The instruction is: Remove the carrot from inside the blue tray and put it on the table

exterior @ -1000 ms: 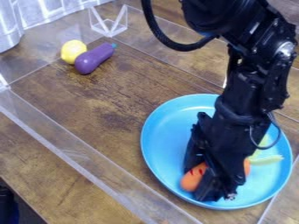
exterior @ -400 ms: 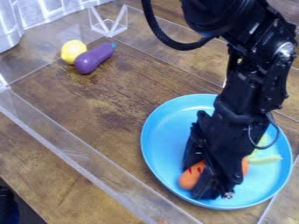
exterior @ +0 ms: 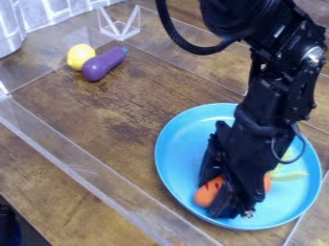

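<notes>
The orange carrot (exterior: 207,195) lies inside the blue tray (exterior: 183,144) at the lower right, its light green top (exterior: 295,176) pointing right. My black gripper (exterior: 240,200) reaches down into the tray and straddles the carrot's middle, with orange showing on both sides of the fingers. The jaws look closed against the carrot, which stays low over the tray floor. The arm hides the carrot's middle. The dark wood table (exterior: 115,115) surrounds the tray.
A purple eggplant (exterior: 103,63) and a yellow ball (exterior: 81,55) lie together at the back left. A clear plastic wall (exterior: 64,159) runs along the table's front-left edge. A clear stand (exterior: 122,19) is at the back.
The gripper and the carrot's orange end have shifted very slightly left within the tray. Everything else is as before.
</notes>
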`<action>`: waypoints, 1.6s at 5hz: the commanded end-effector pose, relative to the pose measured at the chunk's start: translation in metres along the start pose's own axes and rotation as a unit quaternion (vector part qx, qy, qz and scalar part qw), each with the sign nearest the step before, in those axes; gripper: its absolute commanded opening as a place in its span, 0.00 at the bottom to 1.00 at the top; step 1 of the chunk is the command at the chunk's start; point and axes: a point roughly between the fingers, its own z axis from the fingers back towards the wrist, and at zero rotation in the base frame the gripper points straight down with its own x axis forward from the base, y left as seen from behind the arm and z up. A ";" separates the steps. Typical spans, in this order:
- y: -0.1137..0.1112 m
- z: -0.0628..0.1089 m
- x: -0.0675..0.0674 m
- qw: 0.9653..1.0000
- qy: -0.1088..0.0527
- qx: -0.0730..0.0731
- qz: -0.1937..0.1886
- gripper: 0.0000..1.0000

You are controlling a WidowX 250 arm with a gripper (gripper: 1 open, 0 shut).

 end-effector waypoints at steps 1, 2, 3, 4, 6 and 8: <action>0.006 0.035 0.003 0.998 -0.051 0.022 0.002 0.00; 0.008 0.036 0.002 0.999 -0.049 0.023 0.001 0.00; 0.009 0.036 0.001 0.999 -0.049 0.024 0.001 0.00; 0.010 0.035 0.001 0.999 -0.048 0.024 0.001 0.00; 0.013 0.035 -0.001 0.999 -0.047 0.025 0.001 0.00; 0.015 0.034 -0.002 0.999 -0.045 0.025 0.001 0.00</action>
